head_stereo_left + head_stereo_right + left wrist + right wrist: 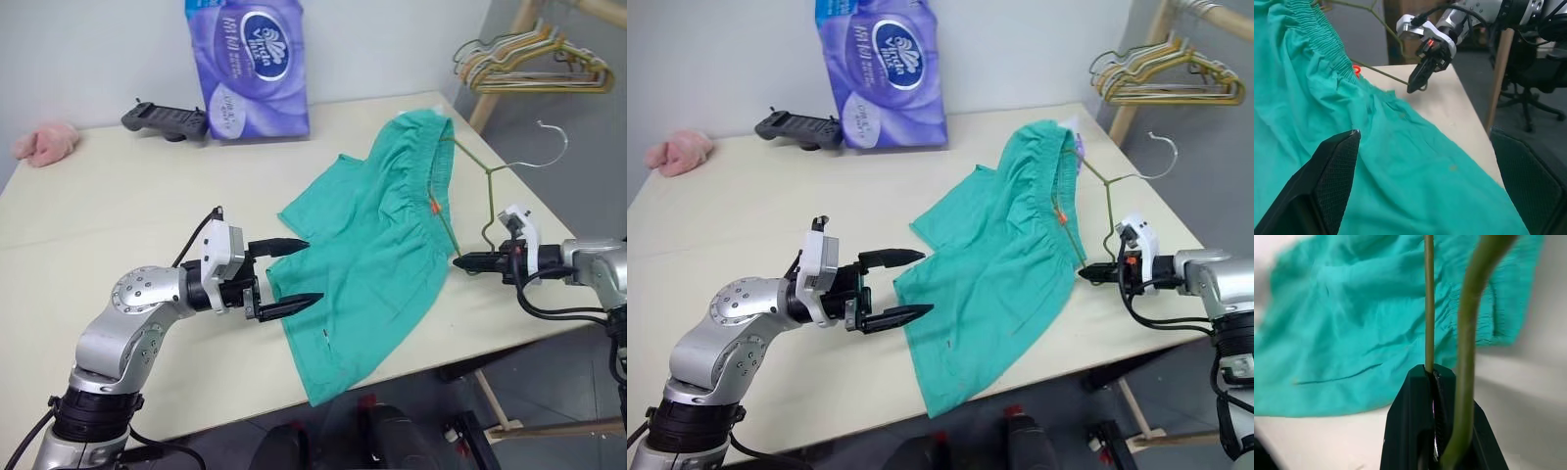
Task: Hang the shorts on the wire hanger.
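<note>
Closest to me is my left gripper (286, 275), two black tapered fingers spread wide with nothing between them, hanging right at the near leg edge of the shorts (377, 245). From the left wrist view I get the mesh-textured pads (1334, 171) on either side and soft teal-green cloth underneath.

Shorts are lying mostly flat on the pale matte table (118, 225), wrinkly thin fabric, gathered elastic waistband toward the far right corner, with a tiny orange-red tag (432, 207) on it.

My right gripper (460, 261) is clamped shut on the wire hanger (487, 201), pinching the thin olive-green wire at its lower corner beside the waistband. Its triangle stands tilted up off the table, one side running along the waistband, curved hook (554, 147) pointing off past the table edge.

Further back: a shiny purple tissue pack (247, 64), a black controller-looking thing (165, 120), a pink fuzzy cloth (46, 143), and bunched hangers on a wooden rack (534, 64).
</note>
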You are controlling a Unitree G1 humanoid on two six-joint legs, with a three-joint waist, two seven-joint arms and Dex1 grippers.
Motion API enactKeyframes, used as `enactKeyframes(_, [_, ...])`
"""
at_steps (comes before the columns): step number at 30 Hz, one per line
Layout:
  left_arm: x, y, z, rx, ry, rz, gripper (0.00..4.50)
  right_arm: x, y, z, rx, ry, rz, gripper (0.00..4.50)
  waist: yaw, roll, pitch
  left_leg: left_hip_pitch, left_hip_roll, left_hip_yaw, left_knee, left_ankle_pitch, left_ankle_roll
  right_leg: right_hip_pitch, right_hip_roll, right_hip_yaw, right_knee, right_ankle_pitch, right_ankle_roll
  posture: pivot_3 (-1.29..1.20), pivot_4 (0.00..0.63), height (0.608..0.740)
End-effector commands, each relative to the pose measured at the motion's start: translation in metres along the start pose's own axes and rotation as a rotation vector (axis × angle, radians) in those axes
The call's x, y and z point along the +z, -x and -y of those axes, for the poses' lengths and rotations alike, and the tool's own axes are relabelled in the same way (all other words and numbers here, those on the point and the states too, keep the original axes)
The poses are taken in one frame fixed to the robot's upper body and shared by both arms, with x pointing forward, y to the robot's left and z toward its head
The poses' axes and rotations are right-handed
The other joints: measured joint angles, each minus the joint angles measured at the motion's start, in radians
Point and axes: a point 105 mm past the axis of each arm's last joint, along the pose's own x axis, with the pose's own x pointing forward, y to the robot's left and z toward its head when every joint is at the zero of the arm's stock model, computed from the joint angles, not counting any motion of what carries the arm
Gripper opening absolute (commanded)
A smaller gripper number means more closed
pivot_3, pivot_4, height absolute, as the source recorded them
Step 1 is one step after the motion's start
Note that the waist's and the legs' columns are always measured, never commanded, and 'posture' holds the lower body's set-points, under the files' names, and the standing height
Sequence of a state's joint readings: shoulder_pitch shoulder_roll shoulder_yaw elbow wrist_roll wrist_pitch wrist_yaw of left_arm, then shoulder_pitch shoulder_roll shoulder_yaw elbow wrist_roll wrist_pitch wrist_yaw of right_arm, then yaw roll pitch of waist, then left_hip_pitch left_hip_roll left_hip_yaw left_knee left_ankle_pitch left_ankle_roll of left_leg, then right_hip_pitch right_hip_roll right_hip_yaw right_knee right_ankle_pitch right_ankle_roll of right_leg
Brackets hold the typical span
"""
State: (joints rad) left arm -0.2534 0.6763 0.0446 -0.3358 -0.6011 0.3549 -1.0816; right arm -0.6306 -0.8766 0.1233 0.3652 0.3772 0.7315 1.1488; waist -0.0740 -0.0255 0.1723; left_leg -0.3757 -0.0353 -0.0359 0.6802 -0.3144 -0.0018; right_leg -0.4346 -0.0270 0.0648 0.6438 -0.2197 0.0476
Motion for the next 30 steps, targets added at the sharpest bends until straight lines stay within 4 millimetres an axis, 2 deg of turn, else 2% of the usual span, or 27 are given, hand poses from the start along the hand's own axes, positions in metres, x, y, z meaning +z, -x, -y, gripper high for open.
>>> enactKeyframes(1, [0.007,0.001,-0.005,0.005,-0.053,0.014,4.47,0.010,0.007,0.010,-0.067,0.160,-0.010,0.00,0.014,0.001,-0.001,-0.009,-0.001,0.000,0.001,0.000,-0.001,-0.009,-0.001,0.000,0.001,0.000,0.000,-0.05,0.128,0.740])
enactKeyframes(5, [0.009,0.004,-0.017,0.023,-0.107,0.002,4.47,0.010,0.011,0.020,-0.132,0.322,-0.089,0.00,0.025,0.002,-0.001,-0.023,-0.004,0.001,0.009,0.001,-0.002,-0.020,-0.006,-0.003,0.004,0.001,0.000,-0.05,0.122,0.740])
enactKeyframes(6, [0.013,0.005,-0.027,0.045,-0.133,0.004,4.47,0.010,0.014,0.025,-0.161,0.365,-0.110,0.00,0.027,0.002,-0.001,-0.024,-0.004,0.000,0.012,0.001,-0.002,-0.020,-0.006,-0.003,0.005,0.001,0.000,-0.05,0.122,0.740])
enactKeyframes(9, [0.022,0.005,-0.048,0.082,-0.194,0.011,4.47,0.015,0.017,0.032,-0.200,0.455,-0.133,0.00,0.034,0.002,-0.001,-0.023,-0.005,-0.002,0.016,0.001,-0.001,-0.015,-0.006,-0.005,0.004,0.005,0.000,-0.05,0.118,0.740])
enactKeyframes(14, [0.037,0.001,-0.067,0.088,-0.306,0.021,4.47,0.020,0.019,0.039,-0.253,0.664,-0.195,0.00,0.034,0.004,-0.003,-0.020,-0.005,-0.002,0.017,0.002,-0.001,-0.012,-0.006,-0.007,0.003,0.006,0.000,-0.05,0.111,0.740])
enactKeyframes(21, [0.051,-0.012,-0.075,0.046,-0.403,0.030,4.47,0.032,0.013,0.036,-0.296,0.860,-0.232,0.00,0.033,0.006,-0.004,-0.021,-0.005,-0.002,0.017,0.002,-0.001,-0.013,-0.006,-0.007,0.003,0.006,0.000,-0.06,0.102,0.740])
enactKeyframes(27, [0.056,-0.015,-0.090,0.055,-0.481,-0.003,4.47,0.047,0.012,0.026,-0.306,0.955,-0.232,0.00,0.032,0.008,-0.005,-0.021,-0.005,-0.002,0.017,0.002,-0.001,-0.013,-0.006,-0.007,0.003,0.006,0.000,-0.07,0.102,0.740])
enactKeyframes(30, [0.053,-0.021,-0.090,0.032,-0.489,-0.016,4.47,0.060,0.011,0.019,-0.314,1.004,-0.224,0.00,0.031,0.009,-0.007,-0.021,-0.005,-0.002,0.017,0.002,-0.001,-0.013,-0.006,-0.007,0.003,0.006,0.000,-0.07,0.101,0.740])
